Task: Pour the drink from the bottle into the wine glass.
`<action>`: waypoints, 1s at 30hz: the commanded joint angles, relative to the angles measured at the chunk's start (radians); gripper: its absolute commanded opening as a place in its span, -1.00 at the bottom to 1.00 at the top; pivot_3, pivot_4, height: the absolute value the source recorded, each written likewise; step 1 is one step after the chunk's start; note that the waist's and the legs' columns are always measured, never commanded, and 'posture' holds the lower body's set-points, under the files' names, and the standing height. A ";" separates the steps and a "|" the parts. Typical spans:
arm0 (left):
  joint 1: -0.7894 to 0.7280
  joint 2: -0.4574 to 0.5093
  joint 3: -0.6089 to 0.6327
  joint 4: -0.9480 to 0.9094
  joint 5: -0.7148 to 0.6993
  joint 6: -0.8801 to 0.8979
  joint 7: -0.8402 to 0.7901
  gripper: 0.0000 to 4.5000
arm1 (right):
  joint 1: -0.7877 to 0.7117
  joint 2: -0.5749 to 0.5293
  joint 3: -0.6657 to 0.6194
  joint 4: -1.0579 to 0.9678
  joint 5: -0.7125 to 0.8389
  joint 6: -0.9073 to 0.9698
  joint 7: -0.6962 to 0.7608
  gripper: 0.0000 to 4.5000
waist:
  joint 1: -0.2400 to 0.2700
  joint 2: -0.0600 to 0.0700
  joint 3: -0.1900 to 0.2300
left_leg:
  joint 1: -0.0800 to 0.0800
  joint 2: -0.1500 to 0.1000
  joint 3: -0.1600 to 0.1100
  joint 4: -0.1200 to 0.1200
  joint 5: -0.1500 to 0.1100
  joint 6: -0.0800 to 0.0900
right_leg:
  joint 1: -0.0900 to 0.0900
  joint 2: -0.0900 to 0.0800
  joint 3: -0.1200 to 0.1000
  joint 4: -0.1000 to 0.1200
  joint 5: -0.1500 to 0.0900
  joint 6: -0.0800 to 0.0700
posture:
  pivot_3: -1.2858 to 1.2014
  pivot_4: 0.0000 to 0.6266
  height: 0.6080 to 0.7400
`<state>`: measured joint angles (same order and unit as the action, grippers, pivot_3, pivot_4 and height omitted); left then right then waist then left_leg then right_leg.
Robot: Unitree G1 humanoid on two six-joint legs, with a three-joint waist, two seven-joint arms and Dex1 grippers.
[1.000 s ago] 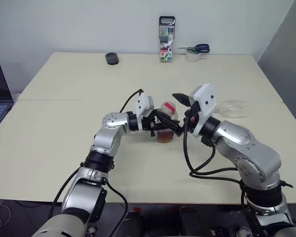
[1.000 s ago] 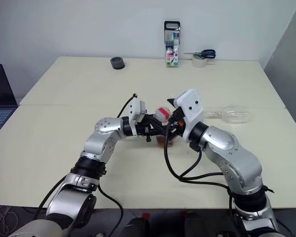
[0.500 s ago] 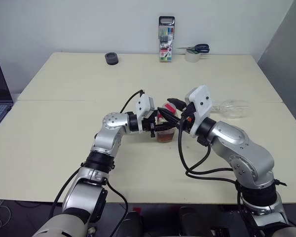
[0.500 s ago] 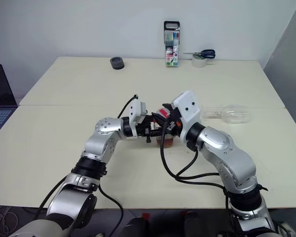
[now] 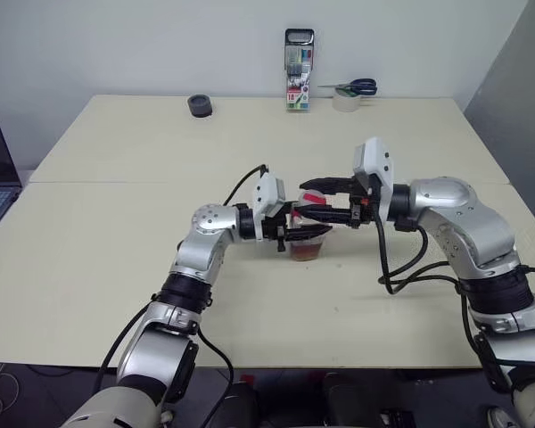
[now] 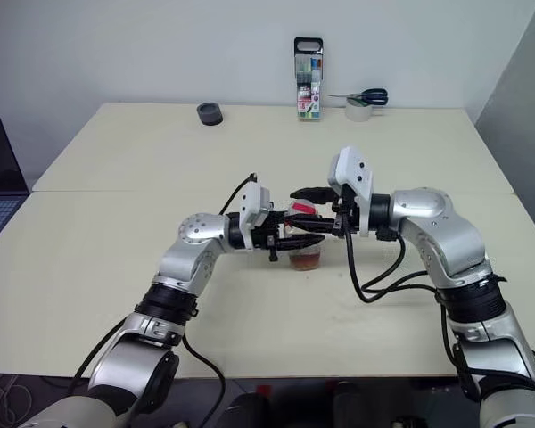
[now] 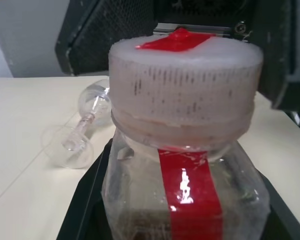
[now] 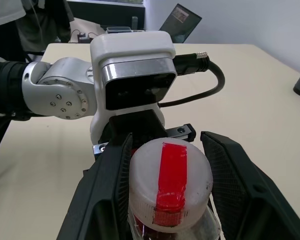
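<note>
Between both tools, ribbed white cap (image 8: 170, 192): left tool (image 5: 305, 233) clamping clear plastic bottle (image 7: 185, 200), right tool (image 5: 314, 199) gripping cap.

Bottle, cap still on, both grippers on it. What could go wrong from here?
1. The wine glass lies on its side on the table, so it cannot take a pour, and both grippers are occupied.
2. The right gripper has its jaws on the cap. Twisting could spin the bottle in the left gripper and slosh the drink.
</note>
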<state>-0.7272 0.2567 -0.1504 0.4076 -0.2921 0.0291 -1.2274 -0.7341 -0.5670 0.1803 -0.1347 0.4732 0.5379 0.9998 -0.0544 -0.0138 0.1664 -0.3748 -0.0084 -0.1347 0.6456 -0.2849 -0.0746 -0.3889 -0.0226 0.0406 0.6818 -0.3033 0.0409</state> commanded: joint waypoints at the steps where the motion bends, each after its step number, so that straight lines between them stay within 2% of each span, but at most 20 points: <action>1: -0.033 -0.002 0.034 -0.036 -0.028 -0.001 0.017 -0.20 | 0.032 0.014 -0.071 -0.063 -0.001 0.000 -0.077 0.14 | 0.001 0.000 0.000 | 0.000 0.000 0.000 0.000 0.000 0.000 | 0.000 0.000 0.000 0.000 0.000 0.000 | 0.03 -0.52 1.00; 6: -0.046 -0.009 0.037 -0.017 -0.022 0.000 0.034 -0.20 | 0.156 0.056 -0.165 -0.305 0.022 0.087 -0.299 0.88 | 0.005 0.000 0.000 | -0.002 0.000 -0.001 0.001 0.000 0.000 | -0.001 -0.001 0.000 0.000 0.000 0.000 | 0.03 -0.52 1.00; 9: -0.056 -0.017 0.038 -0.002 -0.016 -0.006 0.042 -0.20 | 0.262 0.112 -0.193 -0.461 0.053 0.179 -0.444 0.88 | 0.009 0.000 0.000 | -0.003 0.000 -0.002 0.001 0.002 -0.003 | -0.001 -0.001 -0.001 0.000 0.000 0.000 | 0.03 -0.52 1.00; 12: -0.070 -0.030 0.038 0.018 -0.012 -0.015 0.050 -0.20 | 0.353 0.216 -0.138 -0.567 -0.034 0.191 -0.626 0.88 | 0.010 0.000 0.000 | -0.003 0.000 -0.002 0.001 0.002 -0.003 | -0.001 -0.001 -0.001 0.000 0.000 0.000 | 0.03 -0.52 1.00; 17: -0.085 -0.044 0.039 0.044 -0.007 -0.030 0.049 -0.20 | 0.344 0.349 -0.030 -0.559 -0.183 0.162 -0.815 0.88 | 0.004 0.000 0.000 | -0.002 0.000 -0.001 0.001 0.002 -0.003 | -0.002 0.001 0.000 0.002 0.000 0.000 | 0.03 -0.52 1.00; 23: -0.090 -0.049 0.038 0.058 -0.001 -0.046 0.049 -0.20 | 0.323 0.415 0.028 -0.484 -0.305 0.114 -0.902 0.88 | 0.000 0.000 0.000 | -0.002 0.000 -0.001 0.000 0.002 -0.004 | -0.002 0.001 0.000 0.001 0.000 0.000 | 0.03 -0.52 1.00; 27: -0.083 -0.043 0.040 0.055 0.003 -0.050 0.053 -0.20 | 0.323 0.448 0.014 -0.467 -0.327 0.094 -0.921 0.88 | -0.001 0.000 0.000 | -0.002 0.000 -0.001 0.000 0.002 -0.004 | -0.002 0.000 0.000 0.001 0.000 0.000 | 0.03 -0.52 1.00; 30: -0.080 -0.040 0.041 0.052 0.004 -0.049 0.059 -0.20 | 0.329 0.456 0.010 -0.466 -0.333 0.085 -0.917 0.62 | -0.002 0.000 0.000 | -0.002 0.000 -0.001 0.000 0.002 -0.004 | -0.002 0.000 0.000 0.001 0.000 0.000 | 0.03 -0.52 1.00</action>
<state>-0.7908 0.2121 -0.1246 0.4829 -0.2852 0.0060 -1.1686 -0.3907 -0.1161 0.2110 -0.5737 0.1557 0.6581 0.0891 -0.0563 -0.0136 0.1663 -0.3771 -0.0086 -0.1358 0.6458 -0.2828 -0.0782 -0.3911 -0.0222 0.0405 0.6830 -0.3032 0.0410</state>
